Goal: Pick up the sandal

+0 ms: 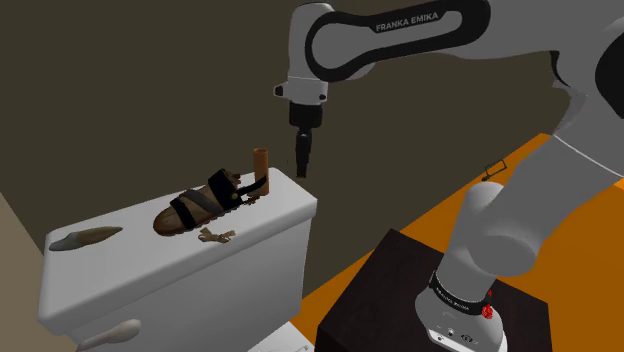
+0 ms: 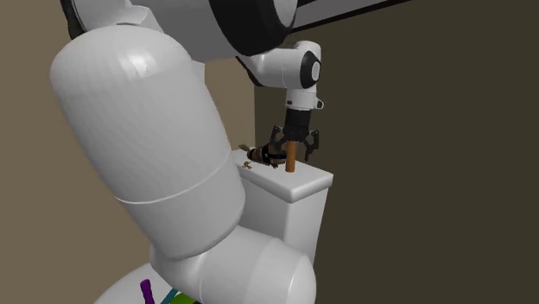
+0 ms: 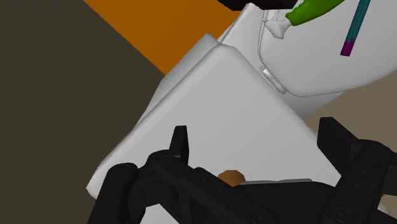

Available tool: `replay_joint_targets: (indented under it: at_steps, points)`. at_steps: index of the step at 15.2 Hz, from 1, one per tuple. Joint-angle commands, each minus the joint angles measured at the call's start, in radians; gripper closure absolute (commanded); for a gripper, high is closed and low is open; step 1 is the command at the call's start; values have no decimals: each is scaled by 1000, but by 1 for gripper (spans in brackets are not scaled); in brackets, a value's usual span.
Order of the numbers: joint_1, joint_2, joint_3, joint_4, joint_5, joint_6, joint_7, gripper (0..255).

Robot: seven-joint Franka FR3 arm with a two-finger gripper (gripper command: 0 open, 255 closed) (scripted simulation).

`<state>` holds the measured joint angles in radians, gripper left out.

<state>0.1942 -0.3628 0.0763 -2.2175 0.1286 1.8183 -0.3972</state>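
The sandal (image 1: 203,204), brown with black straps, lies on the white toilet tank lid (image 1: 130,262), near the middle. In the second exterior view the sandal (image 2: 262,155) sits just left of the hand. My black gripper (image 1: 303,168) hangs above the lid's right end, right of the sandal and apart from it. It stands open over the lid (image 3: 222,108) with the top of a brown cylinder between its fingers; the gripper (image 3: 256,127) points down. In the second exterior view the gripper (image 2: 294,143) hovers above a brown cylinder (image 2: 292,161).
An upright brown cylinder (image 1: 261,164) stands at the sandal's heel, close under my hand, and its top (image 3: 232,177) shows between my fingers. A small tan figure (image 1: 215,236) and a grey-brown object (image 1: 86,238) also lie on the lid. Orange floor (image 1: 350,280) runs beside the stand (image 1: 400,290).
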Motion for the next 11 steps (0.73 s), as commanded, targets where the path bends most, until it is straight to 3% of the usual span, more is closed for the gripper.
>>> replay_joint_targets:
  at_steps: [1, 11]
  points:
    - [22, 52, 14, 33, 10, 42, -36, 0]
    - [121, 269, 93, 239, 37, 160, -196, 0]
